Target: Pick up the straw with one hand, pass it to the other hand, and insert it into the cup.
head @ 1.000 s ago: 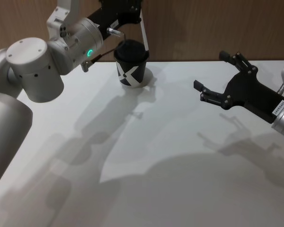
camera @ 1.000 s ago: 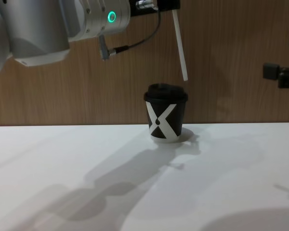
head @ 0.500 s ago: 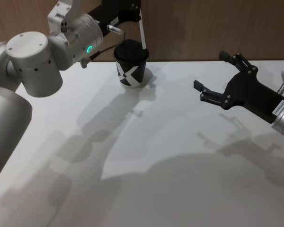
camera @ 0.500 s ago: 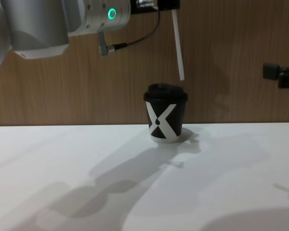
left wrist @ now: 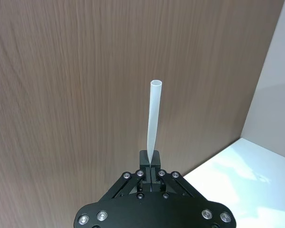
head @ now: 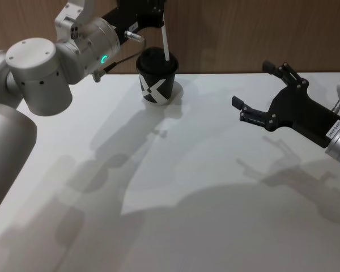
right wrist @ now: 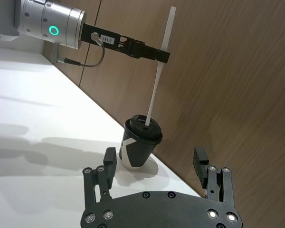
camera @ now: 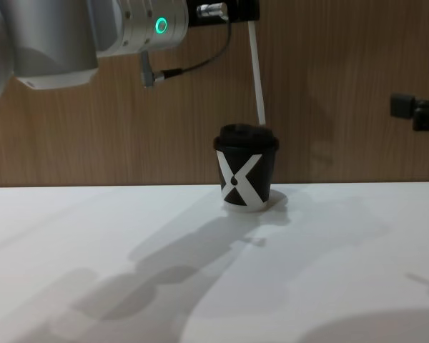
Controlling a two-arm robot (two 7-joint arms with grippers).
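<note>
Left gripper (right wrist: 162, 53) pinches the straw (camera: 257, 71), hanging below it, tip at the cup's (camera: 246, 171) lid. Right gripper (head: 252, 84) gapes empty

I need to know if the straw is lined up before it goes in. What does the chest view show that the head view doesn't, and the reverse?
Chest view: seen from the side, the straw hangs nearly upright, its lower tip about level with the top of the cup, right of the lid's middle. It does not settle whether the tip has entered.
Head view: seen from above, the right gripper hovers open over the table, well apart from the cup.
Both: the left gripper is shut on the straw's upper part above the upright cup.
</note>
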